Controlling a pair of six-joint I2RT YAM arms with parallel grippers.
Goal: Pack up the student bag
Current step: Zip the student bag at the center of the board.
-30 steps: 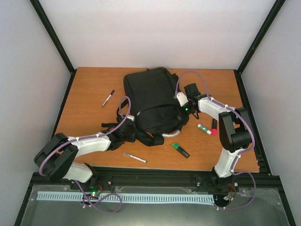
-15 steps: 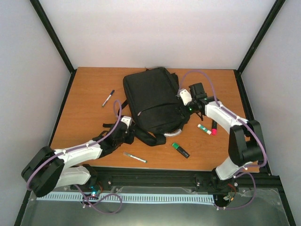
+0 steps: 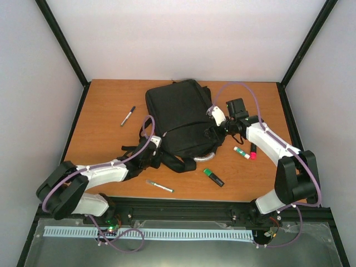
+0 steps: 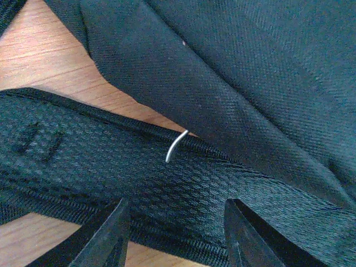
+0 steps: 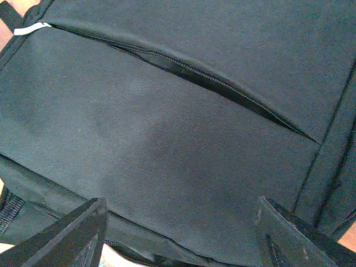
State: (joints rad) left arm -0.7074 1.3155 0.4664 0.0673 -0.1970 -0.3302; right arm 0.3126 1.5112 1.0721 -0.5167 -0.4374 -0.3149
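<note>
Soft even light; faint shadows; student bag weave crisp close-up.

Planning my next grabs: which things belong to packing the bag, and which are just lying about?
Job: student bag; likely cargo: black pen, white pen, green highlighter, glue stick, red marker.
Lying about: only the white slotted strip at the near edge.

Nothing legible shows in any view. The student bag is plain black fabric. The white tab, upper left of the right wrist view, looks blank. Any print on the green highlighter on the desk is too small to read.
</note>
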